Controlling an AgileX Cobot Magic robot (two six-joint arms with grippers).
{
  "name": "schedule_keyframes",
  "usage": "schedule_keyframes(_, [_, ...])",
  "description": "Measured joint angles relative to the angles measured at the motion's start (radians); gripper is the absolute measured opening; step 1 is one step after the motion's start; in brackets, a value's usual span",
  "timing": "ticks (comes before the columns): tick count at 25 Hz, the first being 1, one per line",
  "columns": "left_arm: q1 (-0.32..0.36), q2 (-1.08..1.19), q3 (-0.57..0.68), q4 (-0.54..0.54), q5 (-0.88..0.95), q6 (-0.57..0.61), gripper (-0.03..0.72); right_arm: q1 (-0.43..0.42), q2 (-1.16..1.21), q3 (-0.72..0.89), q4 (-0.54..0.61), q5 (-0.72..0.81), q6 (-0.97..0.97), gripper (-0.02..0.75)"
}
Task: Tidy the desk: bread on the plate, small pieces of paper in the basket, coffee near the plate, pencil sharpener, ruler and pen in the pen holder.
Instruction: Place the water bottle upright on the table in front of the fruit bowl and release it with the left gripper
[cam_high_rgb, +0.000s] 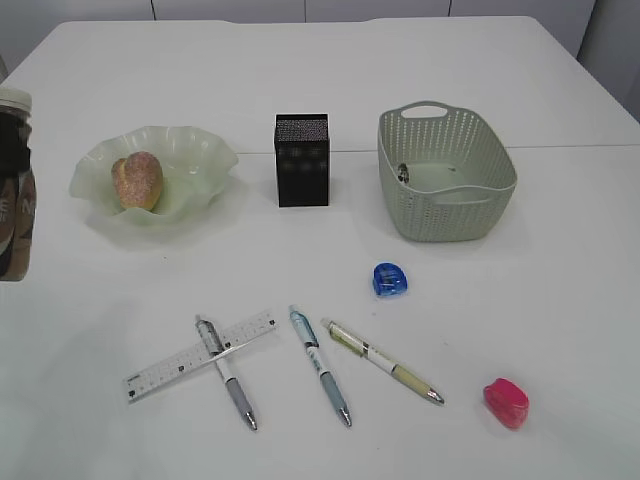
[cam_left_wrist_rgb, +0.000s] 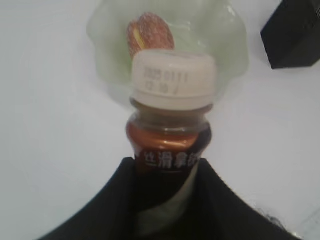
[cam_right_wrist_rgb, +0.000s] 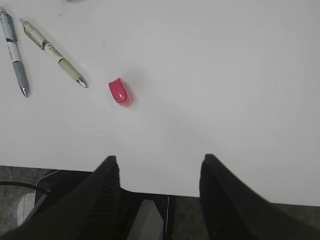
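While the left hand (cam_left_wrist_rgb: 165, 200) grips the coffee (cam_left_wrist_rgb: 170, 125), the right hand (cam_right_wrist_rgb: 160, 175) hangs empty, released.

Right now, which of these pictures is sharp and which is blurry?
Exterior view: evenly lit, sharp, faint shadows by the basket. Left wrist view: soft; bottle close and hazy, bread blurred behind. Right wrist view: fairly clear, pink sharpener glossy.
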Motion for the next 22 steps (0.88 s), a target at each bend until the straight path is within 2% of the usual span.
schedule_keyframes(10, [0.0, -0.041, 0.365, -0.042, -0.729, -0.002, 0.21, 0.0, 0.0, 0.0, 0.0, 0.0, 0.002, 0.414])
schedule_keyframes(13, [0.0, -0.041, 0.443, -0.031, -0.877, -0.07, 0.21, 0.0, 0.0, 0.0, 0.0, 0.0, 0.002, 0.414])
schedule_keyframes(19, [0.0, 0.002, 0.503, 0.135, -1.11, -0.302, 0.21, 0.0, 0.0, 0.0, 0.0, 0.0, 0.002, 0.414])
schedule_keyframes(22, [0.0, 0.062, 0.503, 0.244, -1.195, -0.345, 0.209, 0.0, 0.0, 0.0, 0.0, 0.0, 0.002, 0.414])
